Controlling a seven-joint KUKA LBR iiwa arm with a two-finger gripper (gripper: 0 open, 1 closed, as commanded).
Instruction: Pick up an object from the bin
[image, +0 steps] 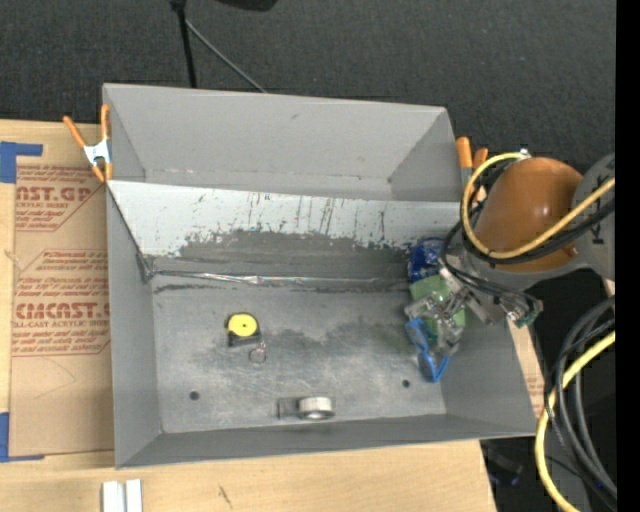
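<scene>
Saw the gripper (440, 322) down low at the right side of the bin (300, 130), close to the right wall. Could not tell whether open or shut, or holding anything. Found a small heap right there: a long blue bit (432, 366) poking out just under the gripper toward the front wall, a green bit (432, 290) just behind, and a second blue bit (424, 258) further back at the foot of the far wall. Followed the arm out to the right from there: a round orange cover (530, 205) over the wrist, with yellow and black cables (480, 190) looped around, all leaning in over the right rim. Counted the rest on the floor, well apart from the gripper: one round yellow thing (241, 325) on the left part, one tiny silver ring (258, 352) just beside that, and one grey metal piece (312, 407) near the front wall. Counted two blue bits, one green.
</scene>
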